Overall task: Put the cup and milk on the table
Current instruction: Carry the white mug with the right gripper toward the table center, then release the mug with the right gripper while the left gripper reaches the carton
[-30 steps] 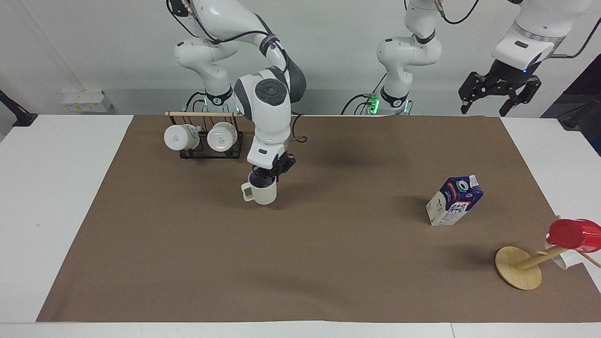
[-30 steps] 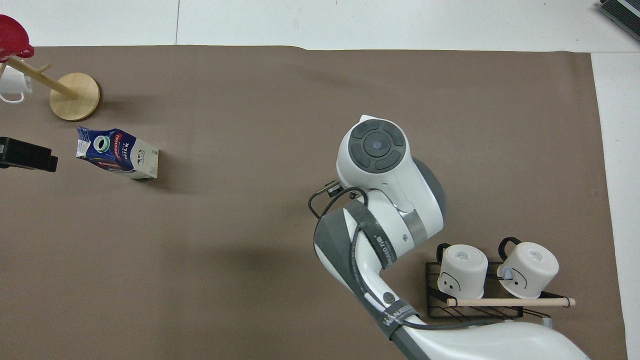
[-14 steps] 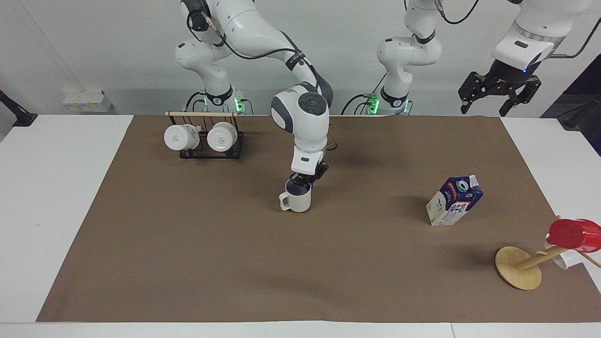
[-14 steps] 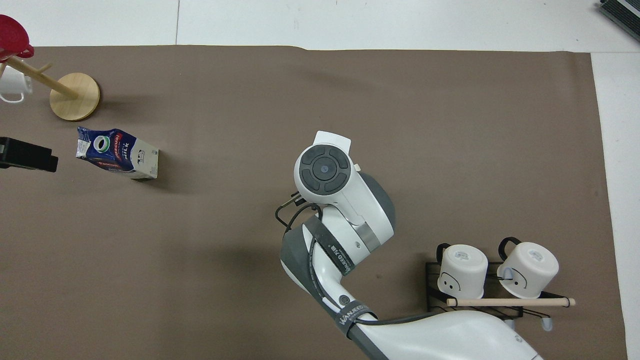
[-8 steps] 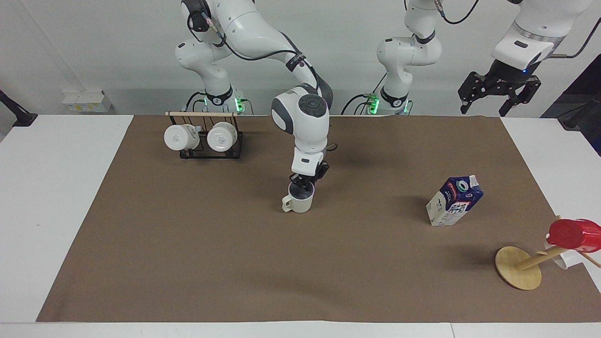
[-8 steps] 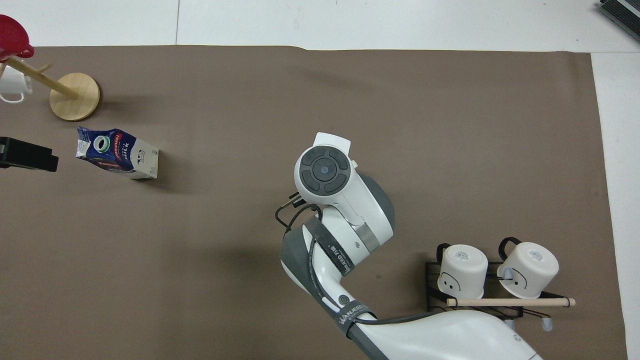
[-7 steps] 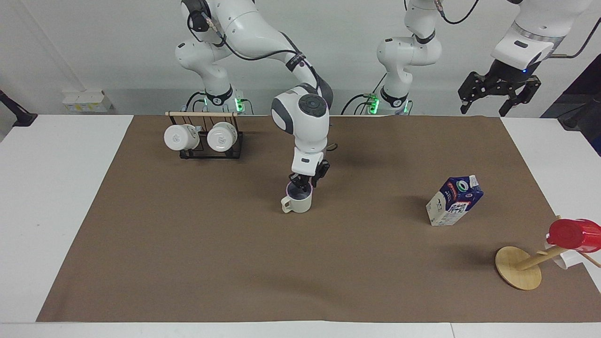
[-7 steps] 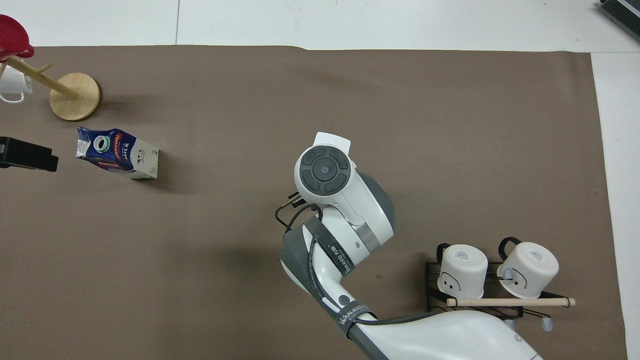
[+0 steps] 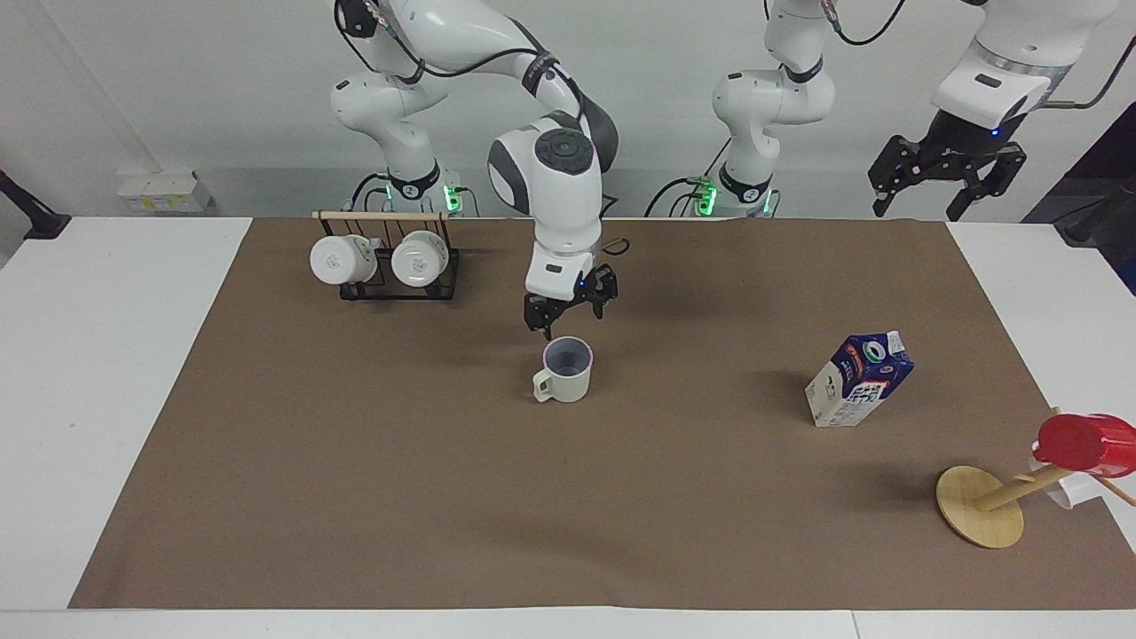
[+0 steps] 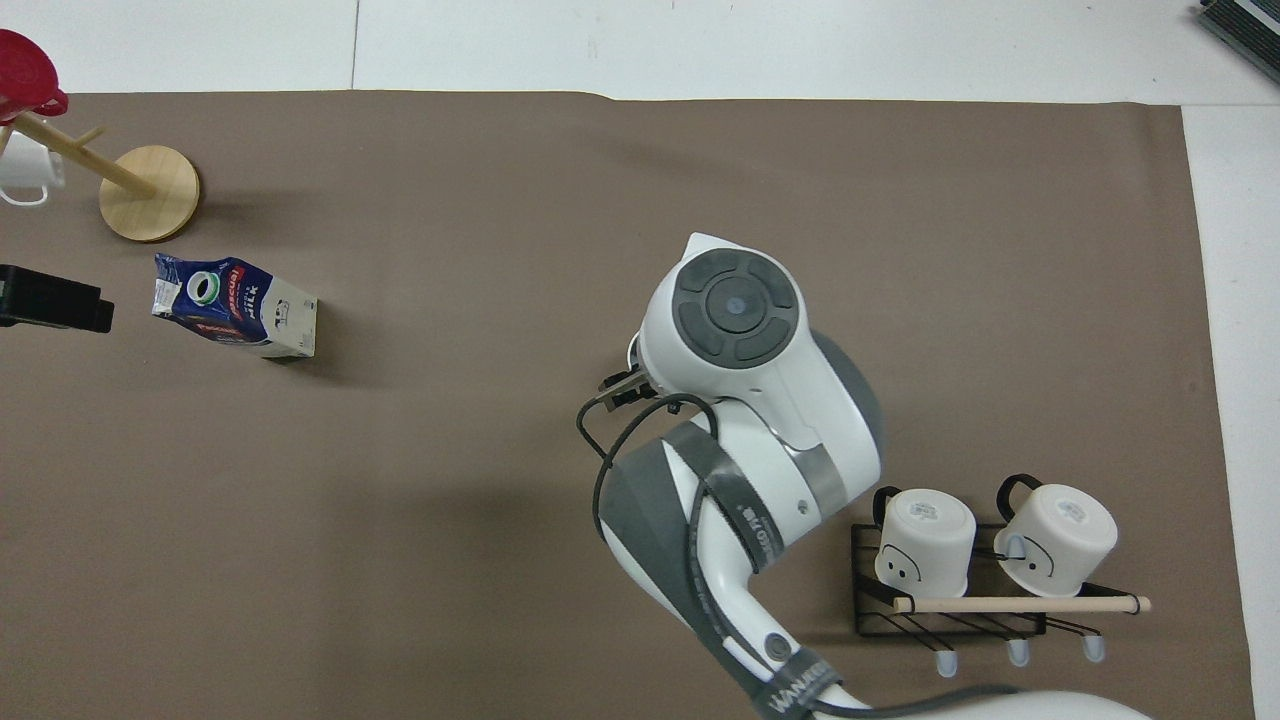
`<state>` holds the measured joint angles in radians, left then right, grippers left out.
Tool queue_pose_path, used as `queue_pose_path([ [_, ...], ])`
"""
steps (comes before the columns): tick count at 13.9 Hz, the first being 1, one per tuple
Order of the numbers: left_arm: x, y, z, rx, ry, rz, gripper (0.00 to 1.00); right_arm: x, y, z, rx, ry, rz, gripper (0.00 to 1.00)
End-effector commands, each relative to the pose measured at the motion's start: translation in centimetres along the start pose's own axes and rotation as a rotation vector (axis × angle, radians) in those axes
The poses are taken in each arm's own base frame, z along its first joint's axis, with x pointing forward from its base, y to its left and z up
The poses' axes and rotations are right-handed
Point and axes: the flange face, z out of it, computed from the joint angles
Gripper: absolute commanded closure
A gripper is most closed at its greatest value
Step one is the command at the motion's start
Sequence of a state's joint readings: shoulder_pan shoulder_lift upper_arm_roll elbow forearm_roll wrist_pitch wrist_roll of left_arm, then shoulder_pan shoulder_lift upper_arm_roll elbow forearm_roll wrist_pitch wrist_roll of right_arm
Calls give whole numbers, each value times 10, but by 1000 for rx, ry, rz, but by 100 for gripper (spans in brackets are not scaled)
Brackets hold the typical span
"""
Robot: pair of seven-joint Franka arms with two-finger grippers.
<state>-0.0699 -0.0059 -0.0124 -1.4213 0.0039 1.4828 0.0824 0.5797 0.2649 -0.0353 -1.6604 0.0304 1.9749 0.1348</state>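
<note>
The cream-beige cup (image 9: pixel 564 370) stands upright on the brown mat (image 9: pixel 355 461) of the table, near its middle, handle toward the right arm's end. My right gripper (image 9: pixel 568 316) is open and empty, raised just above the cup. In the overhead view the right arm hides the cup. The milk carton (image 9: pixel 858 380) stands upright on the mat toward the left arm's end; it also shows in the overhead view (image 10: pixel 235 306). My left gripper (image 9: pixel 917 211) is open and waits raised over the mat's corner near the left arm's base.
A black rack with a wooden rail (image 9: pixel 386 260) holds two white mugs near the right arm's base. An upright wooden mug tree (image 9: pixel 979 506) carries a red cup (image 9: pixel 1078 441) and a white mug (image 9: pixel 1061 490) at the left arm's end.
My right gripper carried the cup toward the middle of the mat, set it down, opened and rose clear of it. The left arm and the milk have not moved.
</note>
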Motion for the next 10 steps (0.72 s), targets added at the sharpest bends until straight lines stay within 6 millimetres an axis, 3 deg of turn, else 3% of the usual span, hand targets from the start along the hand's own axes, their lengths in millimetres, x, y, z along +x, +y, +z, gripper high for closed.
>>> queue_pose_path([
  [1,10,-5,3,-12,27,11,0,-16,34,-39,24,-14,57,0],
  [2,12,-5,9,-12,23,13,0,-20,42,-49,16,-21,66,0],
  [7,34,-21,52,-3,33,16,0,-48,126,-113,9,8,200,0],
  [10,44,-24,88,-1,43,13,0,-72,172,-140,7,-1,279,0],
])
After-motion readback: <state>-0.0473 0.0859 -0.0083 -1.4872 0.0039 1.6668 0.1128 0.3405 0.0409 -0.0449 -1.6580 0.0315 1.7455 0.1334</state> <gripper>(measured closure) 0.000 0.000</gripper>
